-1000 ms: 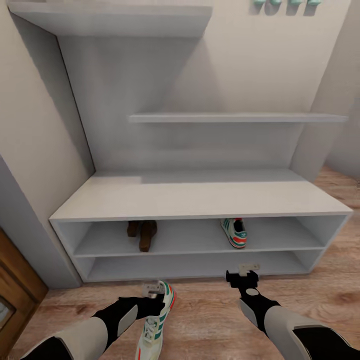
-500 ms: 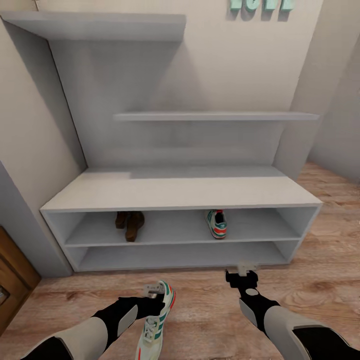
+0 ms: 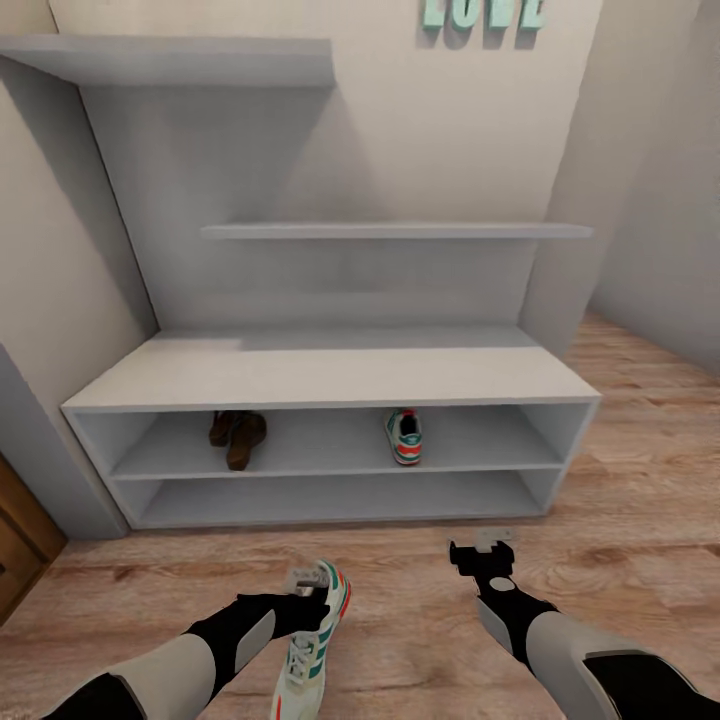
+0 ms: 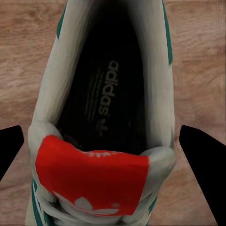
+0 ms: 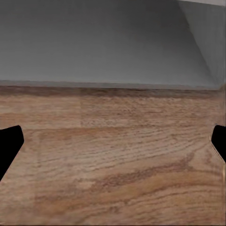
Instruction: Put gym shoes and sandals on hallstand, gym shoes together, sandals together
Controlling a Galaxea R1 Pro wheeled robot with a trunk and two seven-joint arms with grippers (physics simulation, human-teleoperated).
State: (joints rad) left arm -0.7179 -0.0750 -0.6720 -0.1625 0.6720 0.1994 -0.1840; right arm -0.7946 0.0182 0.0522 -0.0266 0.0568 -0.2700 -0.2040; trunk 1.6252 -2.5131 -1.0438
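One gym shoe (image 3: 312, 645) hangs over the corridor floor (image 3: 400, 610) with my left gripper (image 3: 316, 598) shut across its heel. The left wrist view looks down into this gym shoe (image 4: 108, 99), with the left gripper (image 4: 101, 141) pressed on both of its sides. The second gym shoe (image 3: 405, 437) stands on the upper low shelf of the hallstand (image 3: 330, 375), right of centre. Both brown sandals (image 3: 237, 434) sit side by side on the same shelf, to the left. My right gripper (image 3: 482, 548) is open and holds nothing above the planks, in front of the rack. The right gripper (image 5: 113, 141) faces bare floor.
A brown wooden door (image 3: 20, 545) stands at the left beside the rack. Teal letters (image 3: 485, 12) hang on the wall above. Stepped wall shelves (image 3: 395, 231) rise over the rack's flat top. The floor widens to the right (image 3: 650, 420).
The whole picture has shifted: the rack now looks smaller and farther off, so the camera has moved back. Both arms and the held gym shoe keep their places in the picture.
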